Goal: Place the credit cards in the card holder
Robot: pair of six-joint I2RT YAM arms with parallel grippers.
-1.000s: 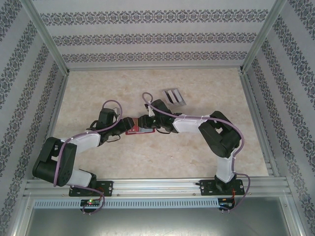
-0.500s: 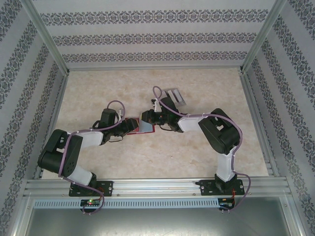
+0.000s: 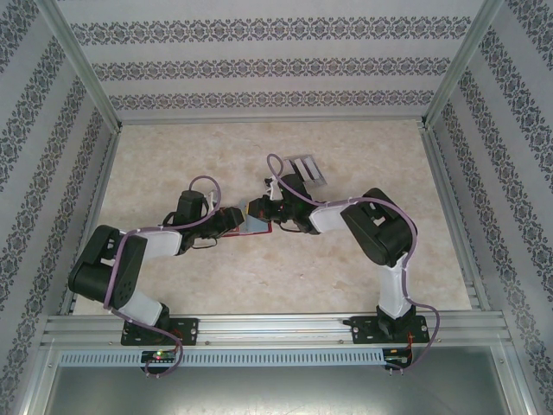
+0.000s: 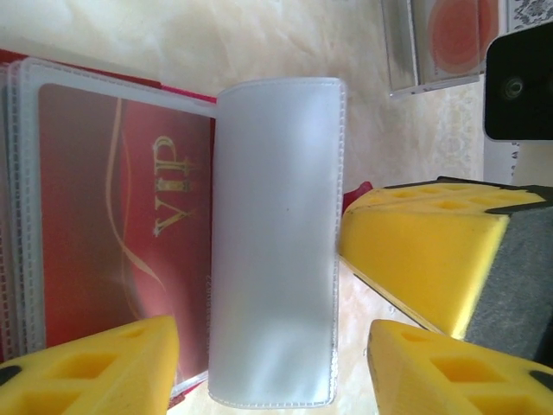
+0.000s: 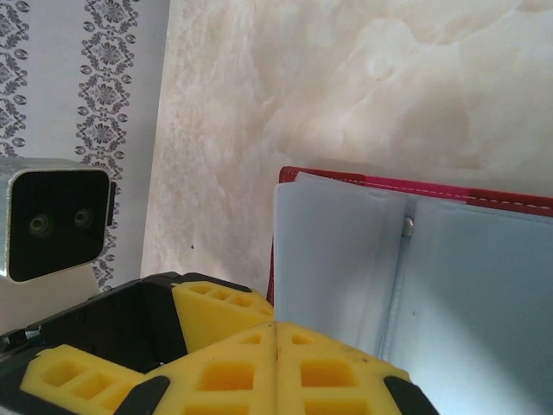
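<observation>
The card holder (image 3: pixel 252 225) lies open mid-table, red outside with grey plastic sleeves (image 5: pixel 346 259) inside. In the left wrist view a red VIP credit card (image 4: pixel 121 225) sits in a sleeve on the left, and one empty grey sleeve (image 4: pixel 276 242) stands up beside it. My left gripper (image 4: pixel 272 354) is open, its yellow fingers (image 4: pixel 95 367) either side of that sleeve's lower end without touching it. My right gripper (image 5: pixel 276 346) is shut with nothing seen between its pads, its tip at the sleeve's edge (image 4: pixel 415 251).
A light grey slotted stand (image 3: pixel 307 169) sits behind the card holder, with an orange-red card (image 4: pixel 445 35) in it. The left arm's wrist camera (image 5: pixel 56 220) is close to my right fingers. Patterned walls enclose the marble-look table (image 3: pixel 363 277).
My right gripper has shut and drawn back slightly to the right. A grey sleeve of the card holder now stands raised. The left arm's elbow has shifted, and its jaws stay open over the holder.
</observation>
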